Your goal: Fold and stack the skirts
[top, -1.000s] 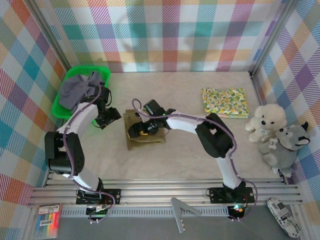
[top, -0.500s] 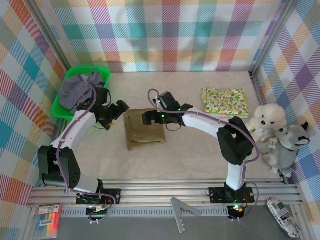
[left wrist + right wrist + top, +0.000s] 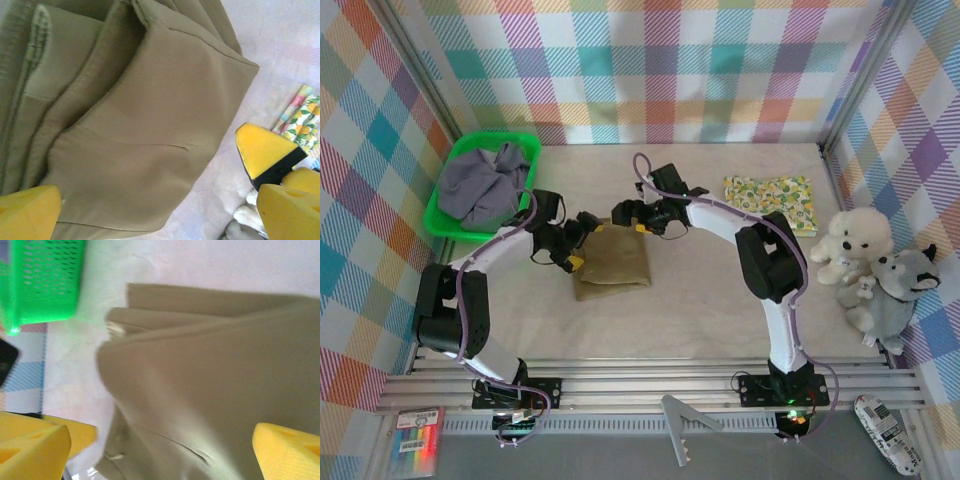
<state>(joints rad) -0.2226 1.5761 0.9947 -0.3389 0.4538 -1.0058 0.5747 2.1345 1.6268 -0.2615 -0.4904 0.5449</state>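
The olive-brown skirt [image 3: 612, 264] lies folded in the middle of the table. My left gripper [image 3: 580, 240] hovers open over its far left corner, and the cloth [image 3: 140, 115] spreads between the yellow fingers [image 3: 27, 212] without being pinched. Over the far edge, my right gripper [image 3: 632, 218] is also open, with the skirt [image 3: 215, 375] below its fingers [image 3: 287, 450]. The floral skirt [image 3: 770, 203] lies folded at the back right, and its edge [image 3: 300, 115] shows in the left wrist view. The grey-lavender skirt [image 3: 480, 183] sits crumpled in the green basket [image 3: 443, 222].
The green basket [image 3: 40, 280] stands at the back left, close to the left arm. A white plush toy [image 3: 850, 245] and a grey one [image 3: 892, 290] sit at the right edge. Checked walls close in the table on three sides.
The right gripper has drawn back from the middle of the olive skirt to its far edge. The left gripper has swung from beside the basket to the skirt's far left corner.
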